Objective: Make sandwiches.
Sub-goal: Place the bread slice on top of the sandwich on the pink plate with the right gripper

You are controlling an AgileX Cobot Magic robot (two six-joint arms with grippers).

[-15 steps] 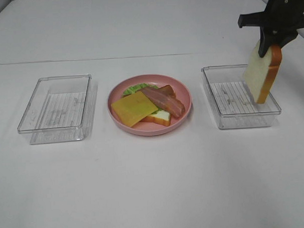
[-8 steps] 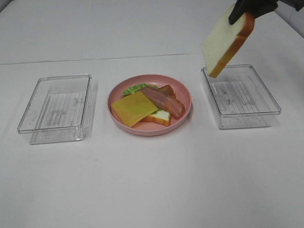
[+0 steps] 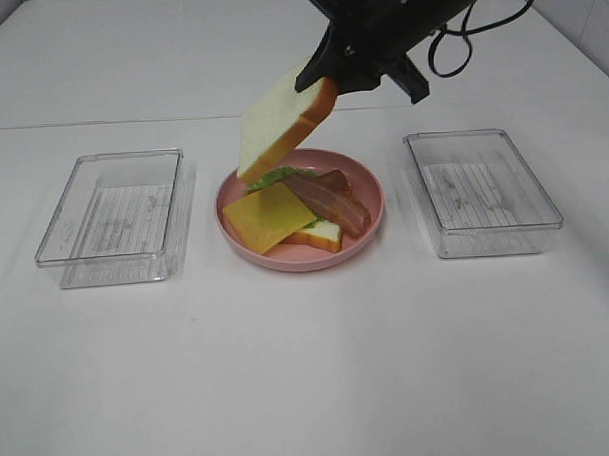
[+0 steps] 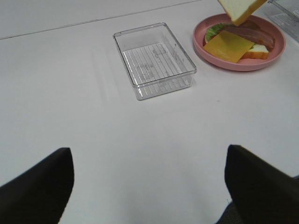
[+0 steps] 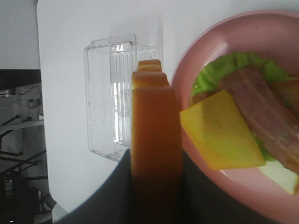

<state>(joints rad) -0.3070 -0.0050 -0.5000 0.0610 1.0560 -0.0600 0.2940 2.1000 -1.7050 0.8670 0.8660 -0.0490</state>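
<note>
White toy bread slice with orange-brown crust (image 3: 278, 127) hangs tilted over the round pink plate (image 3: 369, 222), pinched by its crust in the right gripper (image 3: 322, 84). Topping step, I'd say: next, level it over the yellow cheese square (image 3: 267, 216) and release.

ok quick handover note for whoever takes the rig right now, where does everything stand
Right tool: shut on the top bread slice, held tilted in the air above the pink plate.
Left tool: open, holding nothing, back from the work.
On the plate: bottom bread slice, lettuce, bacon strips, cheese slice, loosely stacked.
Both clear trays are bare.
Left: lower and release the top slice onto the stack.
</note>
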